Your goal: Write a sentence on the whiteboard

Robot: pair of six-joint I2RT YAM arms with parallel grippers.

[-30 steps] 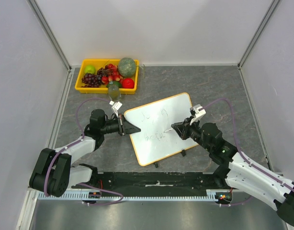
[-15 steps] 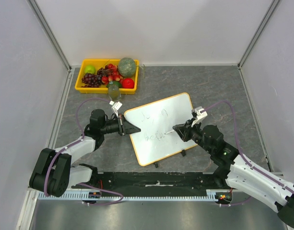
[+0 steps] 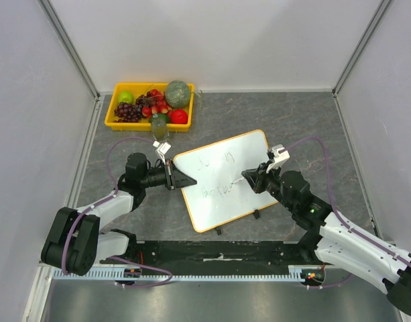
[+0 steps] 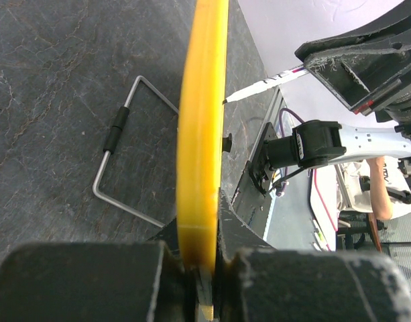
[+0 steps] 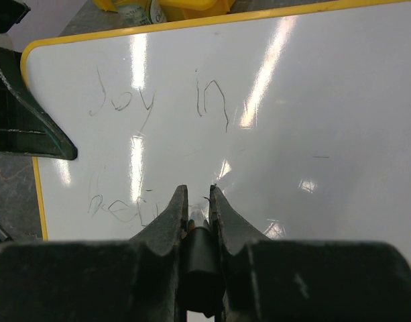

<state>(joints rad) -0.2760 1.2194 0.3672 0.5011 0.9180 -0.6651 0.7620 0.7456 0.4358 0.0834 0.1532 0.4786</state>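
Note:
The whiteboard [image 3: 232, 201] lies tilted on the grey table, with its orange-yellow frame seen edge-on in the left wrist view [image 4: 204, 121]. My left gripper [image 3: 182, 180] [image 4: 204, 268] is shut on its left edge. The sentence [image 5: 158, 104] reads "Joy in", with a fainter second line [image 5: 121, 208] below it; both lines show faintly from above [image 3: 215, 176]. My right gripper [image 3: 249, 178] [image 5: 196, 201] is shut on a white marker [image 5: 200, 248], whose tip is at the end of the second line. The left wrist view shows the marker [image 4: 265, 84] pointing at the board.
A yellow fruit tray [image 3: 114, 107] sits at the back left, with a small jar [image 3: 158, 125] in front of it. A wire stand [image 4: 118, 127] is behind the board. Two black clips [image 3: 257, 215] stick out from the board's near edge. Enclosure walls stand on three sides.
My right gripper with the marker has barely moved. The left gripper and the board have not moved.

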